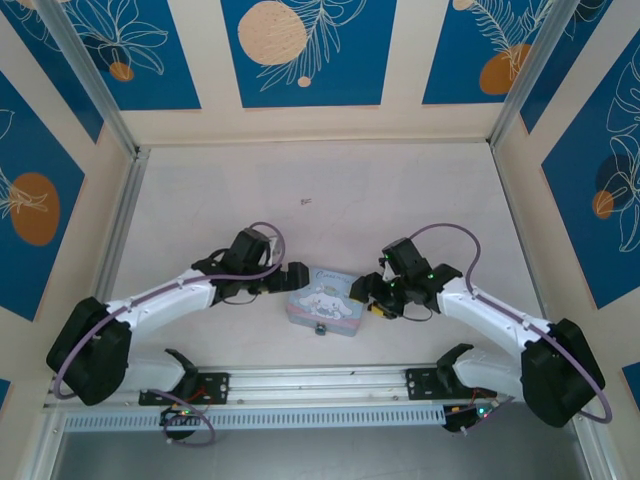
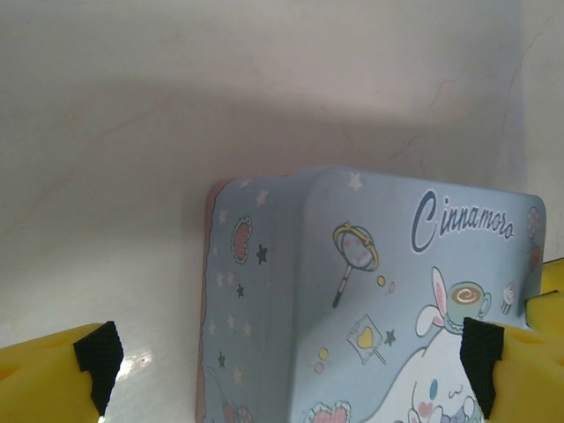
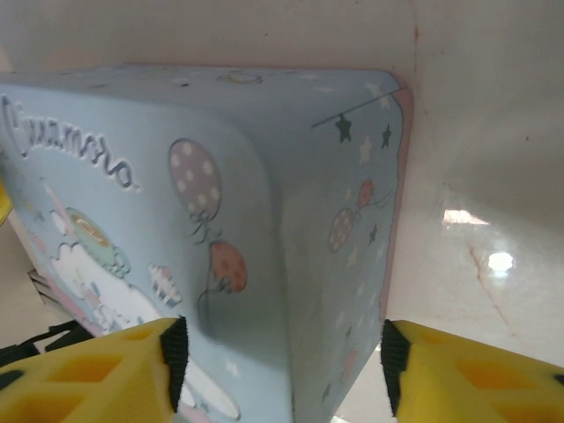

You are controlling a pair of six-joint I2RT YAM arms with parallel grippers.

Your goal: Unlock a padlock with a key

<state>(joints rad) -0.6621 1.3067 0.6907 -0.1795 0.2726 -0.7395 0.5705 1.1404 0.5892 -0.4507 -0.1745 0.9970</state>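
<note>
The padlock [image 1: 322,328] is a tiny dark speck in the lower middle of the top view, touching the tin's [image 1: 325,300] bottom edge; it is too small to tell whether it is locked. A faint reddish-brown sliver, probably the key [image 1: 306,201], lies well apart from it in the upper middle of the table [image 1: 200,220].

The light-blue tin lies flat at frame centre, its cartoon dog facing up.

The left gripper [image 1: 293,280] sits just beside the tin's upper left corner. In the left wrist view its yellow fingers [image 2: 44,379] stand as wide apart as they go, at the bottom corners of the frame. The tin's corner lies between them, and the right-hand one hangs over the lid. It holds nothing.

The right gripper [image 1: 368,296] sits at the tin's right edge. In the right wrist view its fingers [image 3: 88,370] straddle that edge, partly spread. The left-hand one is over the lid, and the right-hand one is beside the tin's wall with a strip of table showing between them. Whether the left pad touches the lid I cannot tell; nothing is clamped.
</note>
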